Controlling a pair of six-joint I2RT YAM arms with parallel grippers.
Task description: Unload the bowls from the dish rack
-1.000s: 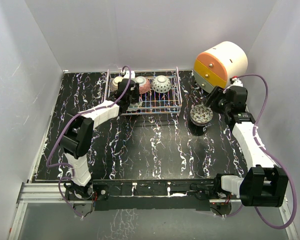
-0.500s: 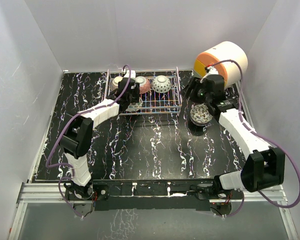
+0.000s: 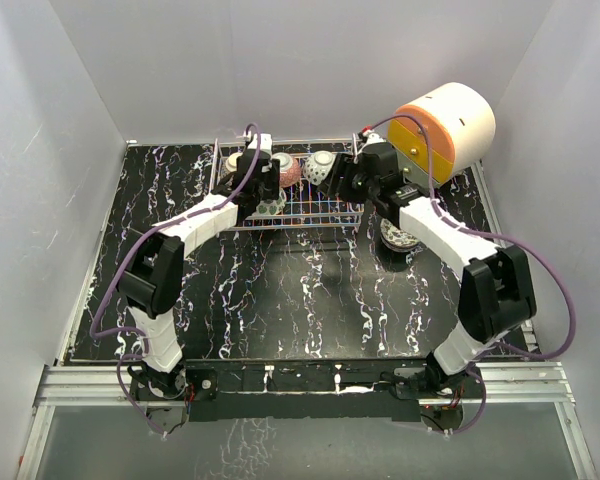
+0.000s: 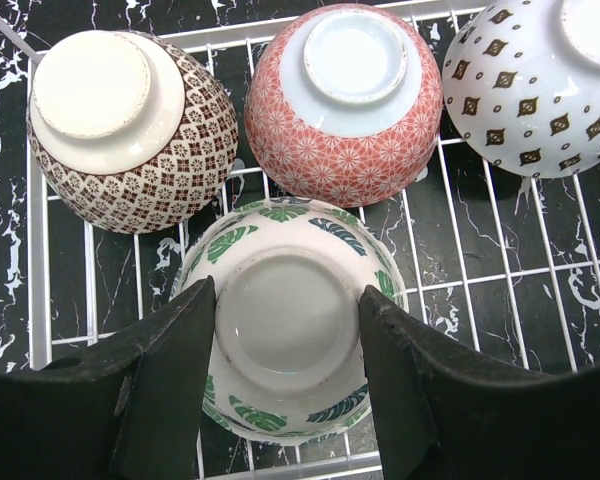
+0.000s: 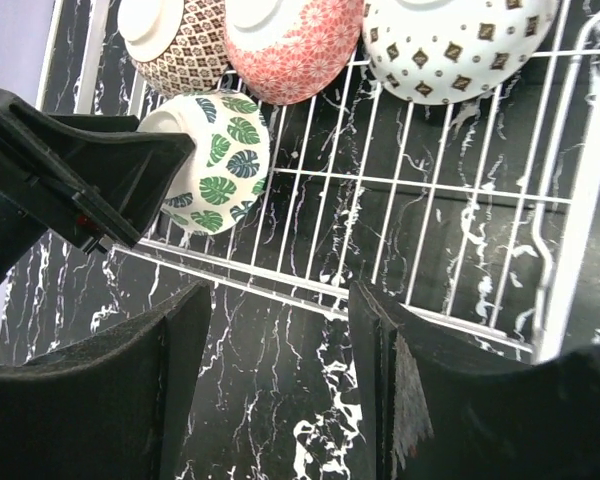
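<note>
The dish rack holds a brown-patterned bowl, a pink-red bowl, a white bowl with brown diamonds and a green-leaf bowl, all foot up. My left gripper is closed on the green-leaf bowl's foot ring; in the top view it is over the rack's front left. My right gripper is open and empty above the right part of the rack. A bowl stack stands on the table, right of the rack.
A big white cylinder with an orange-yellow face lies at the back right, behind my right arm. White walls close in the black marbled table on three sides.
My right arm swung left from the bowl stack to the rack's front right corner. My left gripper shifted slightly over the green-leaf bowl, which stays in the rack.
</note>
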